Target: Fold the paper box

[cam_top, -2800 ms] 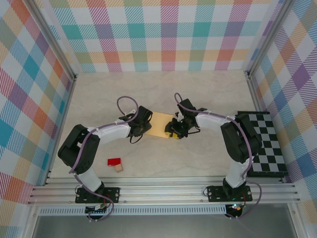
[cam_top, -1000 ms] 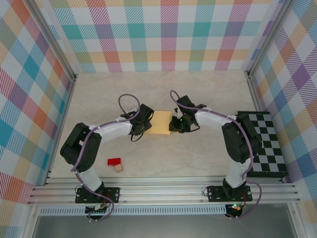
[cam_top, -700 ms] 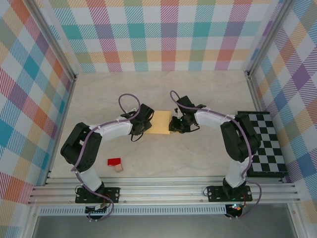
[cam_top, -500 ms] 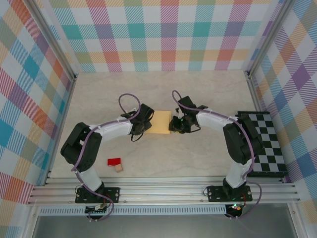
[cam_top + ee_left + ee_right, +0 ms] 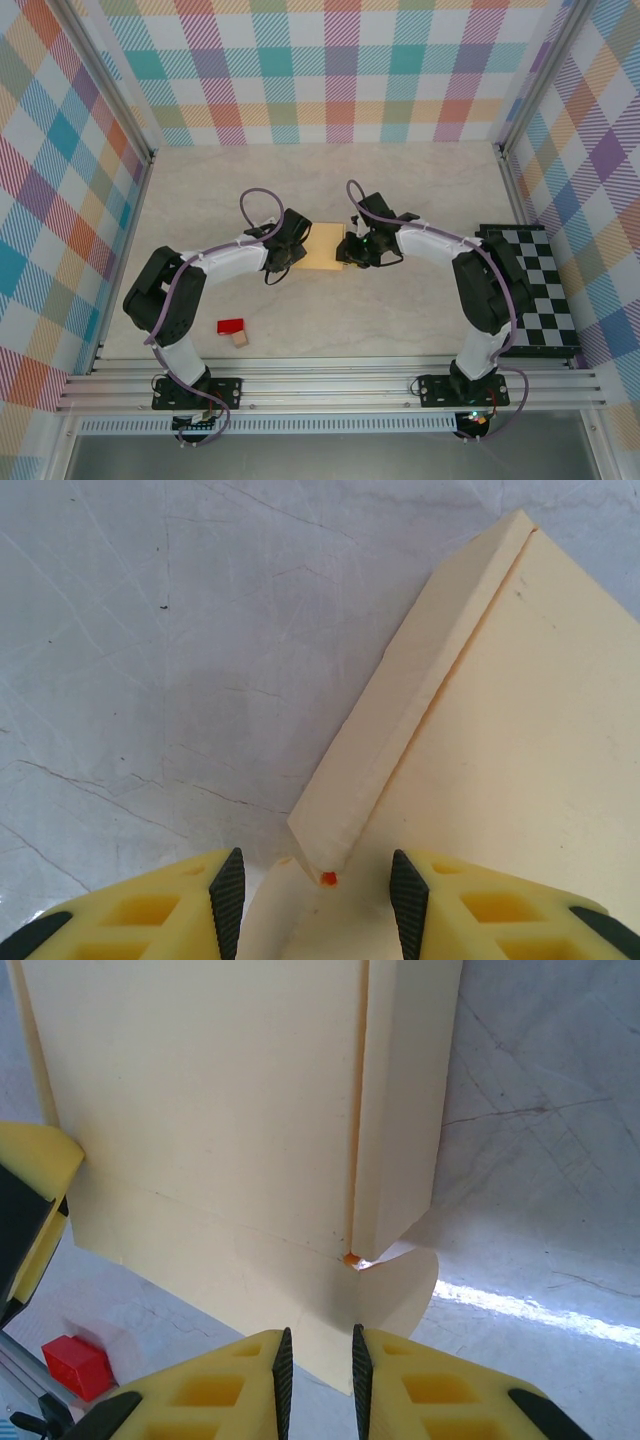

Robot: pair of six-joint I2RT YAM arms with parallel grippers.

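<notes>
Pale marbled tabletop (image 5: 400,180) within plaid walls (image 5: 340,70), top view. Paper box (image 5: 325,247): flat pale yellow card, mid-table between the arms. Left gripper (image 5: 301,251) stood at its left edge, right gripper (image 5: 349,249) at its right edge; neither arm was nearer. Outline looked near square from above, so neither a long axis nor the fingers' spread could be read there. Also entered: red block (image 5: 231,326) with tan cube (image 5: 240,339) just beside it, near the left arm's base, well apart from the box; checkered mat (image 5: 535,285) at the right edge.

Left wrist view. Left gripper (image 5: 315,900) held its fingers (image 5: 229,895) spread wide, a corner of the paper box (image 5: 500,730) lying between the pads and touching neither. A folded side strip (image 5: 420,680) ran diagonally away from that corner.

Right wrist view. Right gripper (image 5: 320,1370) had its fingers (image 5: 275,1370) drawn close, a narrow gap left, and a rounded tab (image 5: 390,1290) of the paper box (image 5: 200,1110) reached into it; whether they pinched the card could not be told. The box stretched lengthwise straight away from these fingers, side strip (image 5: 400,1090) on the right. One of the left gripper's fingers (image 5: 35,1165) touched the box's left edge; the red block (image 5: 72,1365) showed low left. Judged: the next fold would turn on that tab, directly ahead of the right fingers.
</notes>
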